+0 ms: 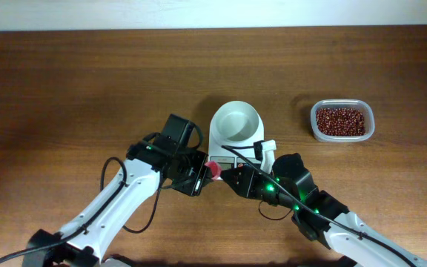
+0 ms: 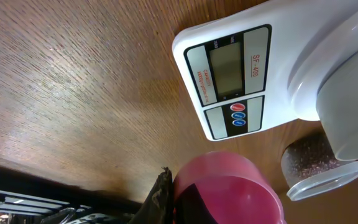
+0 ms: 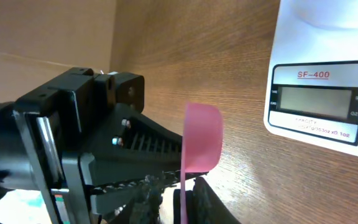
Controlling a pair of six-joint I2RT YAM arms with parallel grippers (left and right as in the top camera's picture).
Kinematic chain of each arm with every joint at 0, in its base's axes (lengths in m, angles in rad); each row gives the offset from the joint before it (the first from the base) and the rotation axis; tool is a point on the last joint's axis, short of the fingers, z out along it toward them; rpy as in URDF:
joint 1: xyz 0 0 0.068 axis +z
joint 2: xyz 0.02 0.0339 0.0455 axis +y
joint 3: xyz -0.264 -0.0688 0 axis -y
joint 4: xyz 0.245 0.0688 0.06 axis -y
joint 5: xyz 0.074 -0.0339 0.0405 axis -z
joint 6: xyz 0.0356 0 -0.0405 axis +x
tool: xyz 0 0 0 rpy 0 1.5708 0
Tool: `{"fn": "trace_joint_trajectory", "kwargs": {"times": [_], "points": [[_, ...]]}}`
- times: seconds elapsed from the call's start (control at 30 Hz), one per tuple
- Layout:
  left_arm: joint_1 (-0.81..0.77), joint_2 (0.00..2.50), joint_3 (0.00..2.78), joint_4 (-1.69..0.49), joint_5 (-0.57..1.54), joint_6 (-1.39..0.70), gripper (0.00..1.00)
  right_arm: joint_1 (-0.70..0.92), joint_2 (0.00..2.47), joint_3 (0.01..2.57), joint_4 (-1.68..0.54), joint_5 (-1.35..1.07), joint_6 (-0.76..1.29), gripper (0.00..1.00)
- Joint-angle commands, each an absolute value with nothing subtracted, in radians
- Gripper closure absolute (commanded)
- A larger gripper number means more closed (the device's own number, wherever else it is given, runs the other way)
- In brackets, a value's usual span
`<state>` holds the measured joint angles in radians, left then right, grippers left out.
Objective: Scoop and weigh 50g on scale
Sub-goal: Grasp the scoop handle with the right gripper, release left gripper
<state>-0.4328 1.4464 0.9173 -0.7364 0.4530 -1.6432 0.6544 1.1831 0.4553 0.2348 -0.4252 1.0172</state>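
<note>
pink scoop [image 2: 229,193]: closest thing in both wrist views; sits between the two gripper tips, just off the scale's front edge, toward the near edge of the table
left gripper [image 1: 204,173]: closed tight on the pink scoop; a black finger lies over the scoop in the left wrist view
right gripper [image 3: 186,199]: fingers sit close either side of the scoop's thin lower part; can't tell if they actually clamp it
arms: left comes in from the near-left corner and right from the near-right corner; tips meet head-on in front of the scale
scale [image 1: 219,148]: white, about mid-table, display end faces the near edge
bowl [image 1: 236,122]: round, white, on top of the scale, on the side toward the far edge
display [image 2: 227,67]: grey LCD on the scale front; "SF-400" printed beside it
buttons [image 2: 238,115]: red and blue, in the panel next to the display
tub [image 1: 370,122]: clear plastic, rounded corners, to the right of the scale and apart from it, level with the bowl, nearer the table's right edge
beans [image 1: 340,122]: dark red-brown, small, heaped inside the tub
table [image 1: 87,89]: brown wood grain; carries the scale and the tub
</note>
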Motion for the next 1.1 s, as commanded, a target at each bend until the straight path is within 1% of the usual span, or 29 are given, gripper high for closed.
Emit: {"fn": "trace_joint_trajectory", "kwargs": {"times": [0.0,0.07,0.13,0.17,0.2,0.23,0.27,0.3,0.33,0.37,0.4,0.5,0.63,0.7,0.9,0.97,1.07], "points": [[-0.439,1.437,0.915,-0.738,0.422,-1.652,1.0,0.661,1.18,0.468,0.25,-0.433,1.011,0.85],[-0.439,1.437,0.915,-0.738,0.422,-1.652,1.0,0.661,1.18,0.468,0.25,-0.433,1.011,0.88],[-0.439,1.437,0.915,-0.738,0.422,-1.652,0.95,0.661,1.18,0.468,0.25,-0.433,1.011,0.89],[-0.439,1.437,0.915,-0.738,0.422,-1.652,0.89,0.661,1.18,0.468,0.248,-0.433,1.011,0.9],[-0.439,1.437,0.915,-0.738,0.422,-1.652,0.78,0.661,1.18,0.468,0.247,-0.433,1.011,0.9],[-0.439,1.437,0.915,-0.738,0.422,-1.652,0.72,0.661,1.18,0.468,0.247,-0.433,1.011,0.9],[-0.439,1.437,0.915,-0.738,0.422,-1.652,0.62,0.661,1.18,0.468,0.247,-0.433,1.011,0.91],[-0.439,1.437,0.915,-0.738,0.422,-1.652,0.51,0.661,1.18,0.468,0.243,-0.433,1.011,0.91],[-0.439,1.437,0.915,-0.738,0.422,-1.652,0.3,0.661,1.18,0.468,0.239,-0.433,1.011,0.92],[-0.439,1.437,0.915,-0.738,0.422,-1.652,0.18,0.661,1.18,0.468,0.228,-0.433,1.011,0.94],[-0.439,1.437,0.915,-0.738,0.413,-1.652,0.01,0.661,1.18,0.468,0.211,-0.433,1.011,0.96],[-0.439,1.437,0.915,-0.738,0.334,-1.652,0.01,0.661,1.18,0.467,0.156,-0.434,1.011,0.96],[-0.439,1.437,0.915,-0.738,0.324,-1.652,0.01,0.661,1.18,0.468,0.144,-0.456,0.999,0.96],[-0.439,1.437,0.915,-0.738,0.324,-1.652,0.01,0.661,1.18,0.468,0.128,-0.471,0.929,0.96],[-0.439,1.437,0.915,-0.738,0.324,-1.652,0.01,0.651,1.151,0.468,0.037,-0.469,0.838,0.96],[-0.439,1.437,0.915,-0.738,0.324,-1.652,0.01,0.611,1.096,0.468,-0.055,-0.455,0.783,0.96],[-0.439,1.437,0.915,-0.739,0.324,-1.652,0.01,0.553,0.997,0.468,-0.203,-0.429,0.754,0.96]]}}
